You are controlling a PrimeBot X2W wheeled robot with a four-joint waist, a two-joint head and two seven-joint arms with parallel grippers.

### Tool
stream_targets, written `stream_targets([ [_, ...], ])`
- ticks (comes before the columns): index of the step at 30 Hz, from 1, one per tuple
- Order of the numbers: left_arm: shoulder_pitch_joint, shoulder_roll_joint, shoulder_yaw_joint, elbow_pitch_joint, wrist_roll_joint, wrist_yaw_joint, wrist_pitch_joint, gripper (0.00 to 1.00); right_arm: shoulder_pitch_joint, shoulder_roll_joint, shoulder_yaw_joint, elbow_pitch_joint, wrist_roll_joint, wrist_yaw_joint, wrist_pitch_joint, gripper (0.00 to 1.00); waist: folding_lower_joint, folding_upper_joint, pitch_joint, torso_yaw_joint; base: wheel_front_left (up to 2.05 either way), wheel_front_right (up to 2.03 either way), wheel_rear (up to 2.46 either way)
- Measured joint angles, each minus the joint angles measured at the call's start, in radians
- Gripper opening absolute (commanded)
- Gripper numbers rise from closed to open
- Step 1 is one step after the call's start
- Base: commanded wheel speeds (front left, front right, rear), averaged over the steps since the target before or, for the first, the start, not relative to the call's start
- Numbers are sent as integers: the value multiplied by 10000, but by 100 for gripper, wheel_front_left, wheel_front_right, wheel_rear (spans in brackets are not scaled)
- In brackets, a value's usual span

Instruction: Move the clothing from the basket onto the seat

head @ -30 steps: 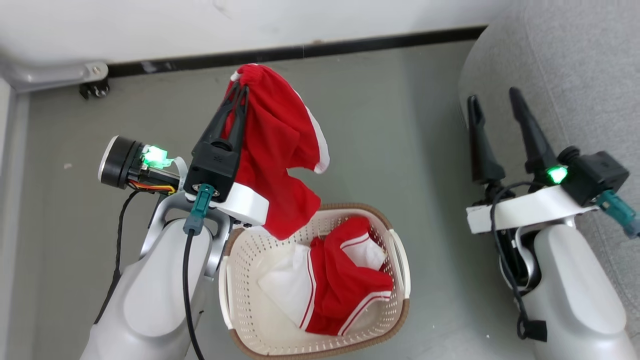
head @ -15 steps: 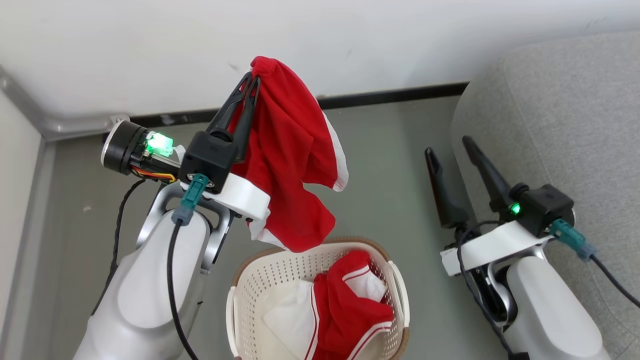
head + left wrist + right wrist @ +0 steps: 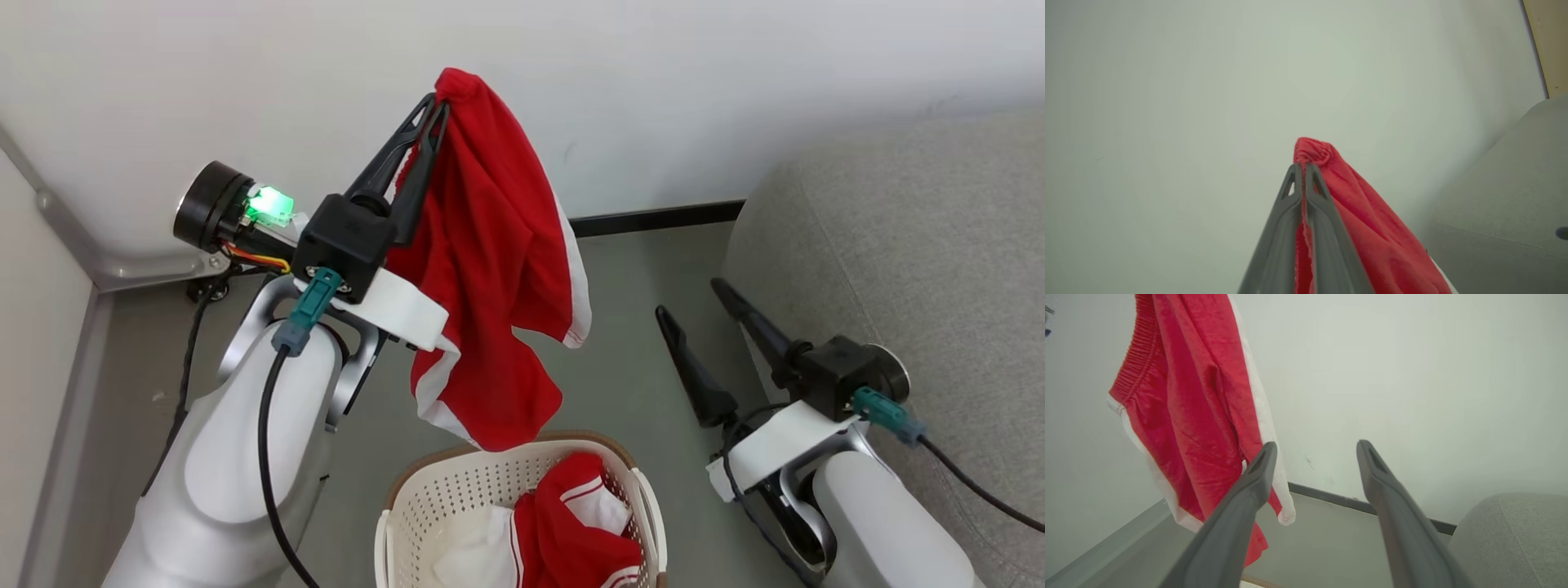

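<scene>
Your left gripper [image 3: 438, 103]: pinched tight on a red garment [image 3: 490, 261], which hangs above the basket [image 3: 424, 498].
Your right gripper [image 3: 690, 299]: spread wide, empty, near the seat [image 3: 898, 245].

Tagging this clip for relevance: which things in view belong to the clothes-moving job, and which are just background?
Part of the job: red garment pinched in the left gripper fingers; second red garment in the basket; seat; open right gripper.
Just there: black skirting board; grey metal rail.
</scene>
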Motion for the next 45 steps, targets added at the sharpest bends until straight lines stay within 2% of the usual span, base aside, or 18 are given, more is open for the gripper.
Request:
stream_targets([
  [18,-179,-215,-570,-621,-6,-585,-8,0,-1058,-961,1988,17,629,0,1164,100,0,0,-558,155,0,0,0],
  [26,-207,-458,-932,-1024,-15,-750,-10,0,-1611,-1152,3423,111,1258,2,1799,100,0,0,-569,381,0,0,0],
  [39,-216,-673,-1317,-1248,-125,-874,-10,0,-2757,-1348,4550,485,1848,2,2086,100,0,0,-577,785,0,0,0],
  [40,-216,-675,-1340,-1254,-148,-913,-10,0,-2825,-1335,4581,527,1848,2,2084,90,0,0,-578,816,0,0,0],
  [41,-215,-677,-1360,-1260,-186,-920,-10,0,-2897,-1329,4637,608,1848,2,2075,59,0,0,-579,844,0,0,0],
  [42,-215,-679,-1375,-1267,-192,-920,-10,0,-2957,-1335,4715,675,1841,2,2052,45,0,0,-579,871,0,0,0],
  [43,-215,-683,-1384,-1271,-196,-922,-10,0,-2983,-1342,4788,717,1835,2,1983,37,0,0,-579,898,0,0,0],
  [45,-214,-688,-1386,-1271,-284,-922,-10,0,-3021,-1333,4888,796,1833,2,1875,0,0,0,-576,943,0,0,0],
])
